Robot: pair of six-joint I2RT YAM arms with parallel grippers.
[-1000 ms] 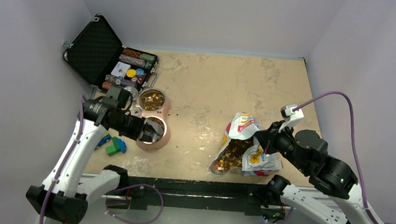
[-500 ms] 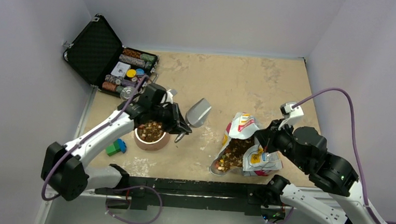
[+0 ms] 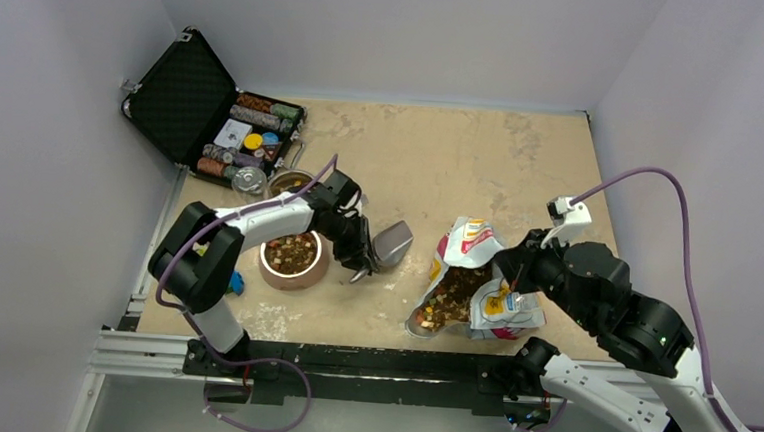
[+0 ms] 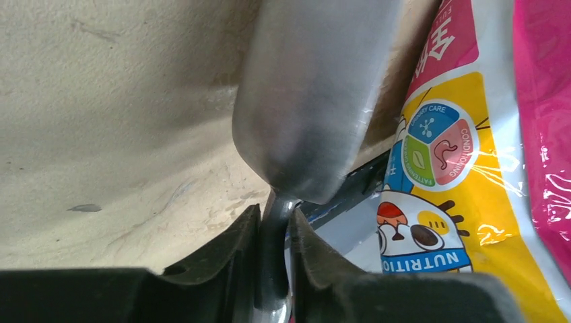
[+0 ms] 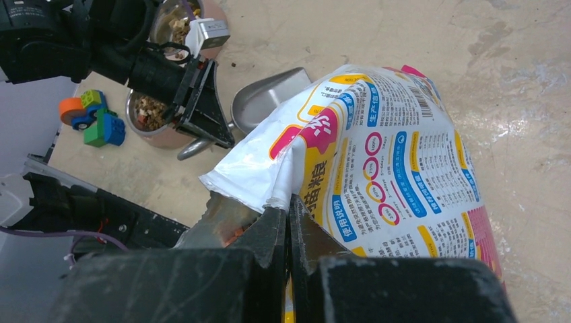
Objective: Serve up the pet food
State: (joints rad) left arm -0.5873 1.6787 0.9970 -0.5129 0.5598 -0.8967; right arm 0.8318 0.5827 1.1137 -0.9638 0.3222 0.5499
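Clamped narrow on the handle of the steel scoop (image 3: 393, 244), the left gripper (image 3: 360, 261) should, I judge, set the scoop down on the table and let go. The right gripper (image 5: 288, 219), pinched shut on the bag's torn edge, holds it agape. Pet food (image 3: 450, 292) lies inside the bag and in the bowl (image 3: 319, 264) at the scoop's 9 o'clock, on a scuffed tan table (image 3: 442, 160) between bare grey walls (image 3: 420, 28).

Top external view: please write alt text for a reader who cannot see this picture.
The left gripper holds a silver metal scoop by its handle, between a pink bowl of brown kibble and an open white food bag, whose edge the right gripper pinches. An open black case of coloured chips lies at the far left.
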